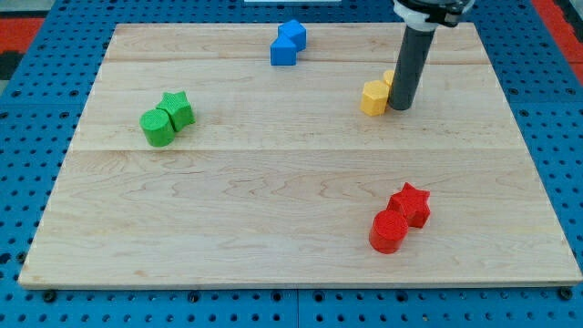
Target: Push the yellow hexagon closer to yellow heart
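Left to right: the yellow hexagon [373,97] lay at the board's upper right, touching the tip [401,107] on its right side. A second yellow block [390,79], presumably the yellow heart, hid behind the rod. A careless push could have knocked both apart. The rod had no fingers. No containers were present.

Second yellow block [390,79] mostly hidden behind rod [410,68]; shape unreadable. Rod top cut off.
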Robot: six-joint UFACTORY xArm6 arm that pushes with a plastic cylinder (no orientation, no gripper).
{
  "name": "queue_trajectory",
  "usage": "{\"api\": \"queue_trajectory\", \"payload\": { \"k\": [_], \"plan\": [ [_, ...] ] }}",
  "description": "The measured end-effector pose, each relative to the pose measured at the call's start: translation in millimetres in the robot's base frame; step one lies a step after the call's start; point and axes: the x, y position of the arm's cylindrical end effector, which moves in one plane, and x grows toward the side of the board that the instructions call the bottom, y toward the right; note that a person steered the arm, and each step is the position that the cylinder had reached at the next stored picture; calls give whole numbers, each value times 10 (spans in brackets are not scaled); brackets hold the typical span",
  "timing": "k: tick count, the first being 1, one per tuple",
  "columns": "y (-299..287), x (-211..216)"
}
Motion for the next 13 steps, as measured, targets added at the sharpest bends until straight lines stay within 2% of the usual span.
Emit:
{"api": "queue_trajectory", "payload": {
  "k": [2, 3, 4, 5, 7, 8, 10, 11, 12, 13],
  "plan": [
    [51, -976],
    [170, -947],
    [554, -282],
    [148, 145],
    [-416, 536],
    [-256, 341],
    [-77, -392],
    [-207, 284],
    [-700, -31],
    [-445, -621]
  ]
}}
